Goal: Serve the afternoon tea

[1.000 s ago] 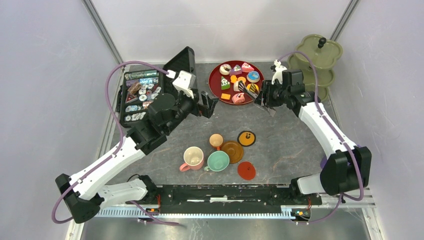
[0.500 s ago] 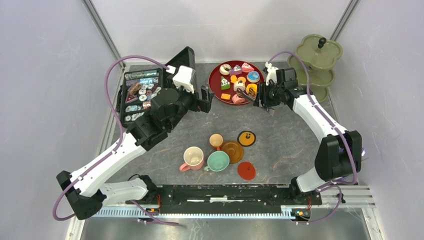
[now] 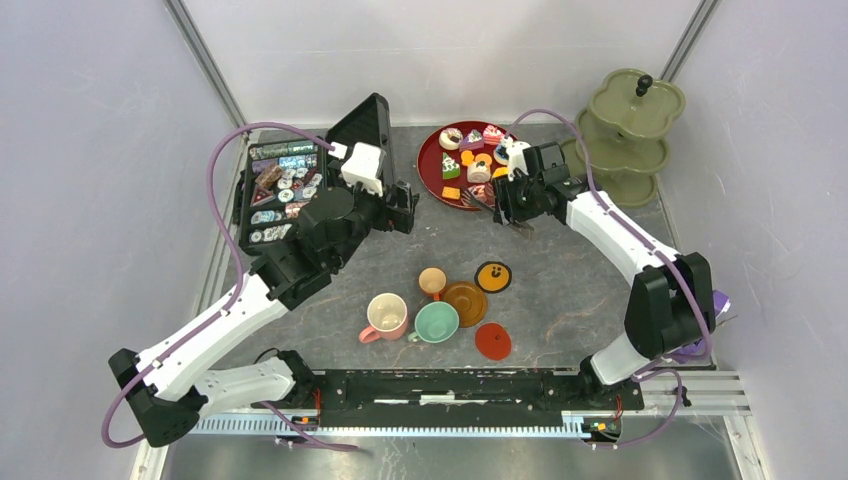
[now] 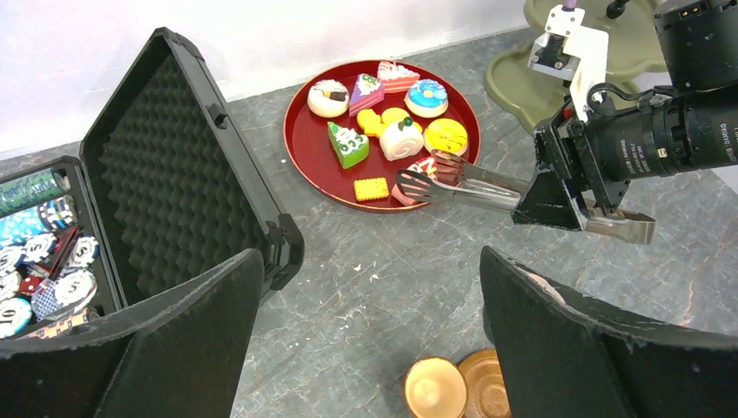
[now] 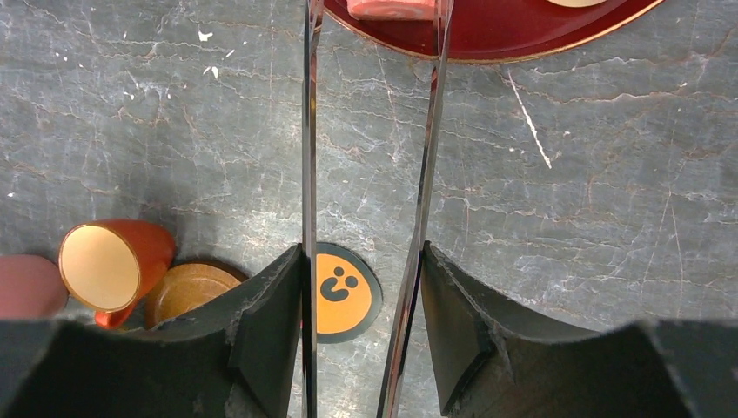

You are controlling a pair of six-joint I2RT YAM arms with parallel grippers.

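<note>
The right end effector (image 5: 361, 287) gripped the metal tongs (image 4: 487, 187), whose tips flanked a pink pastry (image 5: 392, 7) at the red tray's (image 4: 300, 148) near edge. The left end effector (image 4: 370, 270) hung open above the counter (image 4: 383, 287), and the cups (image 3: 437, 322) stood well apart from the tray.

A dark grey marbled table (image 3: 570, 280) lies under even light. Pale walls (image 3: 440, 50) enclose it from 9 to 3 o'clock, with metal posts (image 3: 208, 65) at 11 and 1; a ribbed rail (image 3: 450, 426) runs along 6 o'clock

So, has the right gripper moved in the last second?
Yes. The right gripper, holding the tongs, has moved a little lower, with the tongs still at the red tray.
</note>
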